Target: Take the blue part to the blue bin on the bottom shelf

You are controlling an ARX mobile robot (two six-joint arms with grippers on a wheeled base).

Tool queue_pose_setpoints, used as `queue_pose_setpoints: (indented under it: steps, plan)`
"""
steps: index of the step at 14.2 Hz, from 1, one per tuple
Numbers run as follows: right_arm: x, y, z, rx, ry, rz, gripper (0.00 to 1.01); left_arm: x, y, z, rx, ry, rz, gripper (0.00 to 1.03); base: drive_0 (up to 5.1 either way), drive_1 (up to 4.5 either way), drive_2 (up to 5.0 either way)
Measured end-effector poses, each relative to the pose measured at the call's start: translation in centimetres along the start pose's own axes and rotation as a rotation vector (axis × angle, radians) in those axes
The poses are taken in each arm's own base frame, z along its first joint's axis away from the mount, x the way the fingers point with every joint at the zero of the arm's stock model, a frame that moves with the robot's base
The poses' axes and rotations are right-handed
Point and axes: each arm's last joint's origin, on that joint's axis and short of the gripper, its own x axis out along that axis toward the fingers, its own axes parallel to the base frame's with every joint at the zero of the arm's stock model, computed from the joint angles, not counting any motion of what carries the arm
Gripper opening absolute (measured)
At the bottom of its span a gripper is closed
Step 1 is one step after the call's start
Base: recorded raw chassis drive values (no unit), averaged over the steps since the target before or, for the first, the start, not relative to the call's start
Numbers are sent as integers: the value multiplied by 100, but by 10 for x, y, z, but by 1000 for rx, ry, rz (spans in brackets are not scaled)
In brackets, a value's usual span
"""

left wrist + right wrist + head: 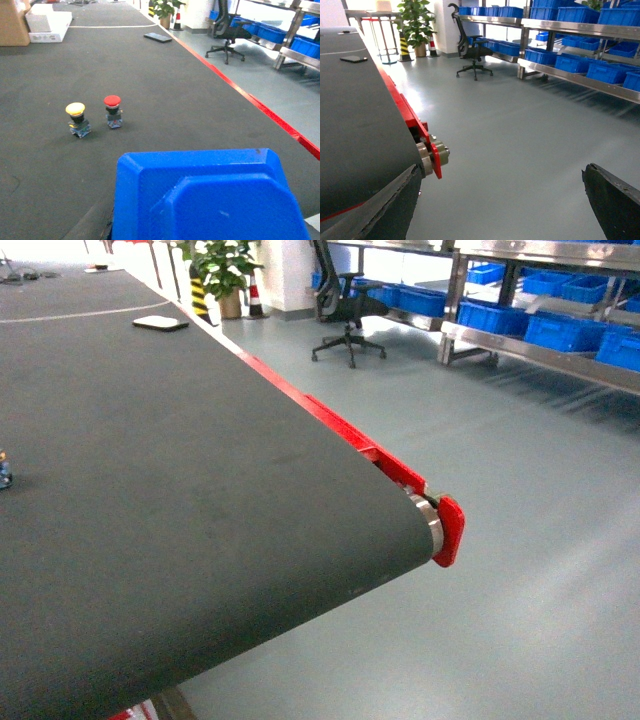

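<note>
Currently logged, item by item.

1. Left wrist view: the blue part, held in the left pincer, fills the lower foreground, close under the camera, over the dark conveyor belt (165, 85). The pincer's fingers do not show clearly.
2. Beyond the blue part, upright on the belt and just beside each other: a yellow-capped button part (76, 118) and a red-capped button part (113, 111). A small object (4, 470) at the left edge of the head view is cropped too far to identify.
3. Right gripper (505, 207): released, dark fingers (615, 200) spread wide, nothing between them, hanging over the grey floor (520, 130) just off the belt's red end cap (436, 160).
4. Steel rack (540, 350) well apart across the floor; its bottom shelf (580, 76) carries a row of blue bins.
5. Background: an office chair (350, 325) and a potted plant (225, 270).
</note>
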Motion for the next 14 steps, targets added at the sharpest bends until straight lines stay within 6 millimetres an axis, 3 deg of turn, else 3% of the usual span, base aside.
queue_pose_setpoints:
  steps: [14]
  plan:
    - [0,0,0,0,0,0,98,0,0,0,0,0,0,44,-163,-163,-163]
